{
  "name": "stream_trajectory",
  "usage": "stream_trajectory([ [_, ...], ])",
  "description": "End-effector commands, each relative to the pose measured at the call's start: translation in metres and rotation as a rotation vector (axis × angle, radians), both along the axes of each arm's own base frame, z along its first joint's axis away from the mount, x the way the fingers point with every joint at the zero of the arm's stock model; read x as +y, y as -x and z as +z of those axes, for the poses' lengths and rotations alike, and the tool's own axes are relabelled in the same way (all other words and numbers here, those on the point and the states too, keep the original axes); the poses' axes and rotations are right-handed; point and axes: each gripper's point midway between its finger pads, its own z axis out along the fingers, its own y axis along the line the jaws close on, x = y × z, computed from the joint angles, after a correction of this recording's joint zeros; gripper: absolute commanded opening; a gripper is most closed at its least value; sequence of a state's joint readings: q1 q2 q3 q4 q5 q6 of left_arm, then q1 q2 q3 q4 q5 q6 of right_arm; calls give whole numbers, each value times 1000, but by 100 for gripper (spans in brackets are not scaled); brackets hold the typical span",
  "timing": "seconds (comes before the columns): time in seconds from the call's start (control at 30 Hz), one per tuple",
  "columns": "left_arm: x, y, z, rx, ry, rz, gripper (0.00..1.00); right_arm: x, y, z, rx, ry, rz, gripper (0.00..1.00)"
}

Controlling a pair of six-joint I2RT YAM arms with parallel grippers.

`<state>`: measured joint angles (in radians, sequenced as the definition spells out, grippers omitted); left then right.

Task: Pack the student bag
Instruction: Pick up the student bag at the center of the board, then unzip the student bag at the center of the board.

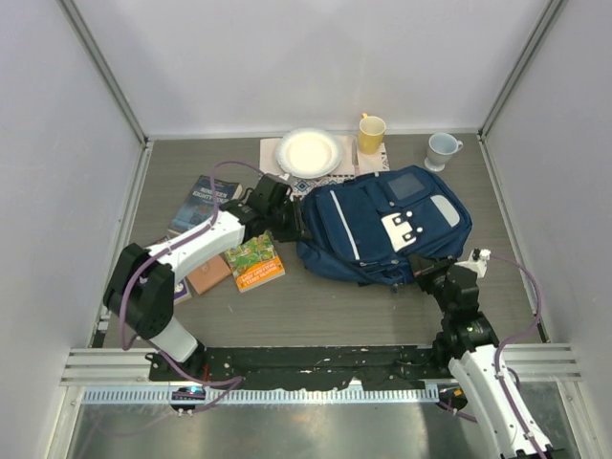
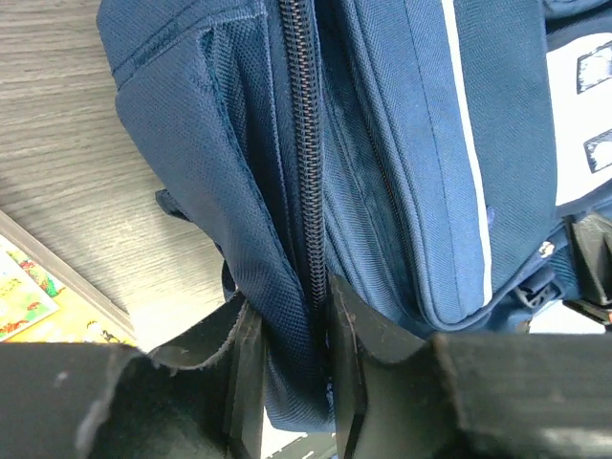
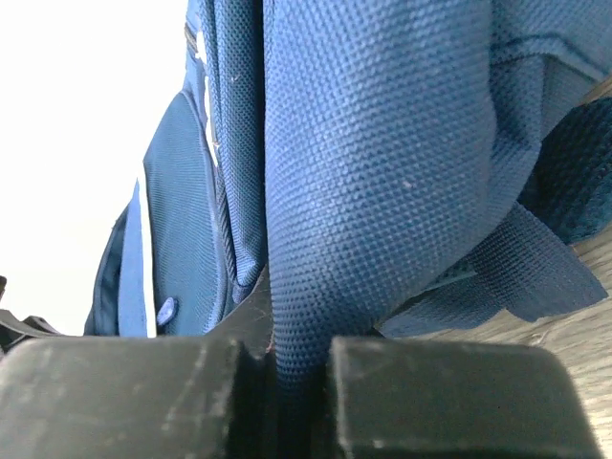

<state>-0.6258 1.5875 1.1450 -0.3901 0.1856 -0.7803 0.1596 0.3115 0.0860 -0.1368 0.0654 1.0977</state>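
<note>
The student bag, navy blue with thin white stripes and a white buckle patch, lies flat at the middle right of the table. My left gripper is at its left end, opening around a fold of the bag's fabric beside the closed zipper. My right gripper is at the bag's near right edge, shut on a fold of the bag. Both wrist views are filled by the blue fabric.
Several books lie left of the bag: a dark blue one, a colourful one, a brown one. A white plate on a cloth, a yellow mug and a pale blue mug stand at the back.
</note>
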Motion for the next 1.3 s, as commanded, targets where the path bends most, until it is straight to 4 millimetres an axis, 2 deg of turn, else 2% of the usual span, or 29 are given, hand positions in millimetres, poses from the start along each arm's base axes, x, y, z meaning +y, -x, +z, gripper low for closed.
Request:
stream_trajectory([
  [0.0,-17,4,41,-108,97,-101,40,2,-2,70,-144,-17,12,1],
  [0.03,-13,3,42,-123,82,-93,52,0,0,70,-125,-31,-9,1],
  [0.07,-9,2,45,-144,67,-87,68,-2,2,73,-118,-42,-19,1],
  [0.1,-2,0,54,-180,51,-61,73,-2,3,84,-134,-55,-27,1],
  [0.13,4,-2,54,-195,34,-38,80,-2,5,85,-124,-64,-30,1],
  [0.17,10,-3,59,-220,20,-15,98,-3,5,93,-127,-93,-42,1],
  [0.2,21,-7,71,-271,4,31,100,-2,5,96,-126,-105,-45,1],
  [0.23,28,-6,73,-287,-8,49,100,-3,7,93,-98,-111,-52,1],
  [0.3,41,-8,81,-332,-34,101,100,-6,7,102,-96,-139,-80,1],
  [0.33,47,-3,90,-360,-20,113,100,-8,8,99,-69,-141,-96,1],
  [0.4,49,-1,102,-399,17,131,100,-13,8,107,-61,-159,-137,1],
  [0.57,52,24,116,-487,32,145,100,-28,14,114,-3,-208,-251,1],
  [0.63,38,42,114,-502,37,112,100,-31,14,114,13,-262,-298,1],
  [0.67,29,51,120,-528,59,102,100,-33,14,116,13,-273,-312,1],
  [0.7,26,56,115,-529,64,96,100,-36,14,115,24,-293,-340,1],
  [0.87,-4,81,121,-582,84,14,100,-37,10,128,29,-366,-383,1],
  [1.03,-43,104,141,-619,134,-108,100,-37,4,128,72,-384,-411,1],
  [1.17,-74,125,139,-604,145,-203,99,-30,-2,135,91,-415,-400,1],
  [1.27,-93,142,134,-597,158,-249,100,-34,0,139,99,-396,-427,1],
])
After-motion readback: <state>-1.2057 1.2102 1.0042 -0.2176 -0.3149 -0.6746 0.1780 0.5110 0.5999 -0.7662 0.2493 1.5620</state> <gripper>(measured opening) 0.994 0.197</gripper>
